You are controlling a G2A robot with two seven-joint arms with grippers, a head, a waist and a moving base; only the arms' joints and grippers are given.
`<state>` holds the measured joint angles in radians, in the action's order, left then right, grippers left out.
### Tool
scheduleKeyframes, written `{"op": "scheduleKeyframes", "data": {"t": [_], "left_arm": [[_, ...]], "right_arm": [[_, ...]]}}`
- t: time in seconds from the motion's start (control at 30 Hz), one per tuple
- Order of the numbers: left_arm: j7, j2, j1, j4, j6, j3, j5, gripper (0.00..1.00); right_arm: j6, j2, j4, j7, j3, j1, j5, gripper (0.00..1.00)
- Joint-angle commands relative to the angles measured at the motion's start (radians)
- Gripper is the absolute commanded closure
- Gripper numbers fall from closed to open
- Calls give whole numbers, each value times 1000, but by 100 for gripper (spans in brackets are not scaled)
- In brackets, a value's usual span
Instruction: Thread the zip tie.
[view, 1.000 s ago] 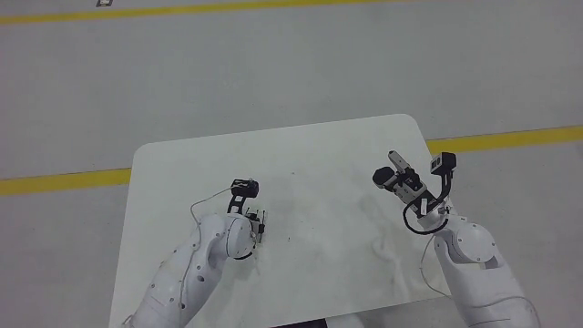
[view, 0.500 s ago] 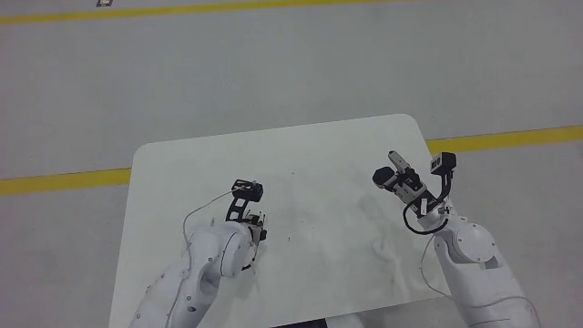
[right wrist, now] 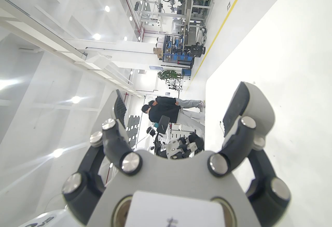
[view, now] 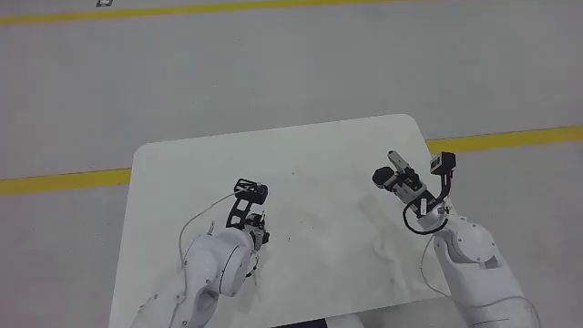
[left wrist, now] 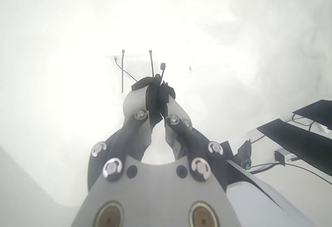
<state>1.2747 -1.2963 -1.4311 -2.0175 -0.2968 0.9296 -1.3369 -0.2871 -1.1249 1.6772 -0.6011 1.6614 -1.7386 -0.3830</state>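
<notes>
Left gripper (left wrist: 158, 86), seemingly pinching the zip tie (left wrist: 163, 66), has shifted slightly; right gripper (right wrist: 179, 97) stays spread.

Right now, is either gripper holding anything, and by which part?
The left gripper pinches a zip tie by its strap, head sticking out beyond the grip. The right gripper is open, empty.
</notes>
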Motion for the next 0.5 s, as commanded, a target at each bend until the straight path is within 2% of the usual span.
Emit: {"op": "scheduleKeyframes", "data": {"t": [0.0, 0.07, 0.13, 0.23, 0.37, 0.47], "left_arm": [[-25, 1, -3, 6, 57, 24, 143, 100], [-19, 2, -1, 3, 119, 51, 282, 100], [12, 5, 11, 19, 201, 79, 422, 100], [50, 10, 34, 54, 280, 114, 580, 100], [90, 14, 64, 109, 338, 128, 751, 100], [115, 17, 96, 158, 374, 126, 859, 100]], "right_arm": [[-25, 4, -7, -91, -7, 9, 3, 0], [-39, 8, -24, -158, -12, 20, 34, 0], [-43, 12, -48, -230, -28, 35, 43, 0], [-53, 17, -80, -324, -51, 60, 80, 0], [-53, 22, -100, -435, -89, 90, 141, 0], [-53, 22, -112, -513, -118, 112, 125, 0]]}}
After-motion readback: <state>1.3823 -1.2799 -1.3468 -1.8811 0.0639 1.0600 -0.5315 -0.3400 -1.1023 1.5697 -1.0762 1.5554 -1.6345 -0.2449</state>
